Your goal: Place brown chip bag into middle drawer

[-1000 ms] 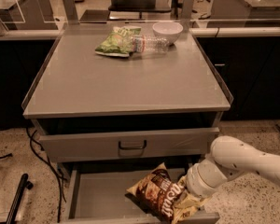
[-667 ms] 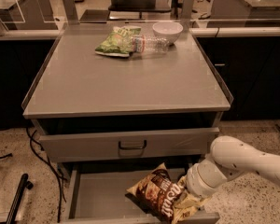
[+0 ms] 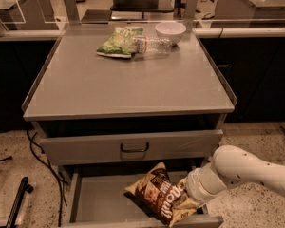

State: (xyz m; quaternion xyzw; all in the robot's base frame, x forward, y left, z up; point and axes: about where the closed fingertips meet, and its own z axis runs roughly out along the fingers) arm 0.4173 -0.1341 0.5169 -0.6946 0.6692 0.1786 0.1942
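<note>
The brown chip bag (image 3: 159,197) is held tilted over the open middle drawer (image 3: 97,201), toward its right front, with its cream-yellow end (image 3: 183,208) in my gripper above the drawer's front wall. My gripper (image 3: 192,190) is at the end of the white arm (image 3: 247,170), which reaches in from the right. The gripper sits right at the bag's right end, low over the drawer. The wrist hides where it meets the bag.
The drawer with a black loop handle (image 3: 134,147) is shut just above the open one. On the cabinet top (image 3: 128,87) at the back lie a green chip bag (image 3: 118,42), a plastic bottle (image 3: 152,45) and a white bowl (image 3: 170,31). Black cables (image 3: 38,151) run along the floor at left.
</note>
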